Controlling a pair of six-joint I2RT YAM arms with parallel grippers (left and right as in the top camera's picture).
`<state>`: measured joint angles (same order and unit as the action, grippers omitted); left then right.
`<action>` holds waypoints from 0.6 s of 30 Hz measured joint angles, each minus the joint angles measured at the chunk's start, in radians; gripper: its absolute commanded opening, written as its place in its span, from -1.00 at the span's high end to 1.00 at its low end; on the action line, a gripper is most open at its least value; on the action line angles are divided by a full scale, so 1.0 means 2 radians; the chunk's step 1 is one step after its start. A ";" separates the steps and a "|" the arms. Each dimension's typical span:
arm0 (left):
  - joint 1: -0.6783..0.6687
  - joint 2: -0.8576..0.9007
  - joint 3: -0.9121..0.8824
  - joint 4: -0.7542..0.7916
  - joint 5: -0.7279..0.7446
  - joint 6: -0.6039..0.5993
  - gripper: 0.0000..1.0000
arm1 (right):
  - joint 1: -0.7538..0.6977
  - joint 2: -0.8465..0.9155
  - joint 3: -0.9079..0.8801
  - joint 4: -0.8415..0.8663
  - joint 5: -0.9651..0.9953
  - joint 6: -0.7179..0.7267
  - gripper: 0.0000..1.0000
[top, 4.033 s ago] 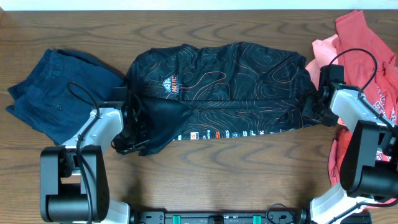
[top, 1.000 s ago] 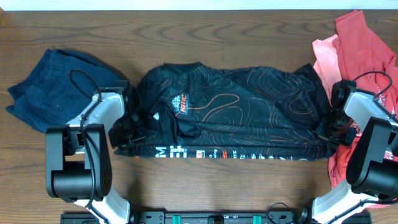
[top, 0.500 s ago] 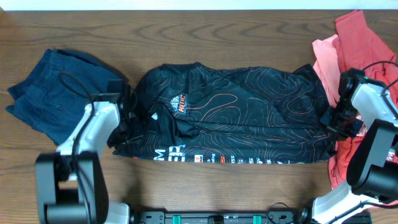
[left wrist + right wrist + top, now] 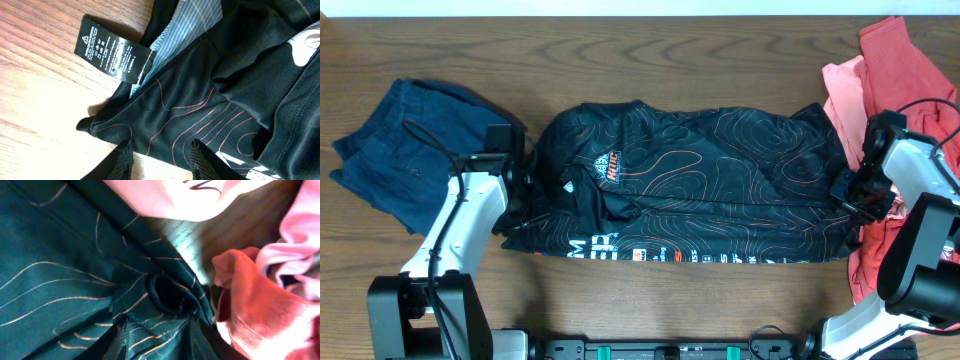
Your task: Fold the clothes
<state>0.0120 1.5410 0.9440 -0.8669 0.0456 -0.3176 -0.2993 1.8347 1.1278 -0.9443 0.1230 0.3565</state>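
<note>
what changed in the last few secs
The black jersey was pulled toward the robot and spread flatter. The left hand now hangs open over its left end; the right hand is at its right end. Blue shorts and pink clothes stayed put.

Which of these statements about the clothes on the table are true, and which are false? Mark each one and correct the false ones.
1. The black jersey lies between the navy shorts and the pink garment. True.
2. The care label is white with black print. False: it is black with white print, lying on the wooden table.
3. The navy shorts lie on top of the jersey. False: they lie on the table to its left.
4. The left gripper is at the jersey's left end and the right gripper at its right end. True.
</note>
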 measured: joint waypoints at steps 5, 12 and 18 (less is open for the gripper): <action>0.000 0.000 0.000 0.000 0.000 0.000 0.21 | 0.000 0.000 -0.013 0.013 -0.001 0.002 0.98; 0.000 0.000 0.000 0.000 0.000 0.000 0.22 | 0.000 0.000 -0.012 0.027 -0.011 0.010 0.98; 0.000 0.000 0.000 0.000 0.000 0.000 0.22 | -0.003 0.000 0.025 0.071 -0.031 0.012 0.63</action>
<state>0.0120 1.5410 0.9440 -0.8669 0.0460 -0.3176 -0.3054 1.8343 1.1770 -0.8017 0.0605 0.3813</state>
